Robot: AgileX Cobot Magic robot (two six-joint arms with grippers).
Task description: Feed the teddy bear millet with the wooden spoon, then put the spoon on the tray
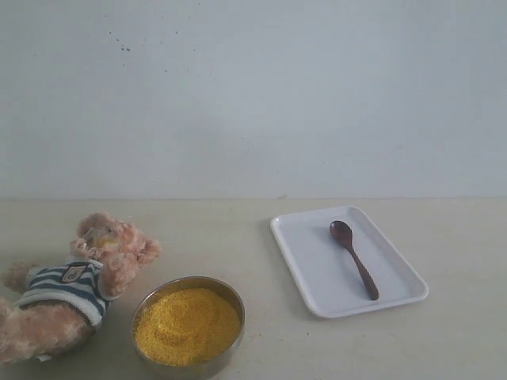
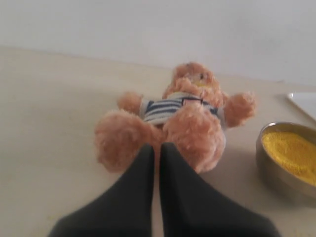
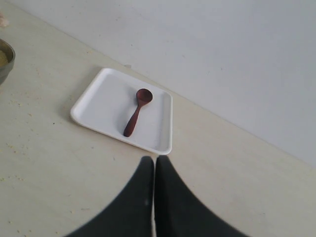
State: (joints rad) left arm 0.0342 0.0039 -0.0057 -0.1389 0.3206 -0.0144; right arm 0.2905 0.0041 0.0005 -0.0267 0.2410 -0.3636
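Note:
The teddy bear (image 1: pixel 75 289) (image 2: pixel 180 118) lies on its back at the table's left, in a navy-and-white striped shirt. Beside it stands a round metal bowl (image 1: pixel 231 297) full of yellow millet (image 1: pixel 187 324) (image 2: pixel 292 153). The dark wooden spoon (image 1: pixel 353 257) (image 3: pixel 137 111) lies on the white tray (image 1: pixel 309 261) (image 3: pixel 103 106) at the right. Neither arm shows in the exterior view. My left gripper (image 2: pixel 157 147) is shut and empty, its tips just short of the bear's legs. Shut and empty too, my right gripper (image 3: pixel 154 159) hangs off the tray's near corner.
A pale wall (image 1: pixel 253 95) closes the table's far edge. Scattered millet grains (image 3: pixel 15 148) dot the tabletop near the bowl.

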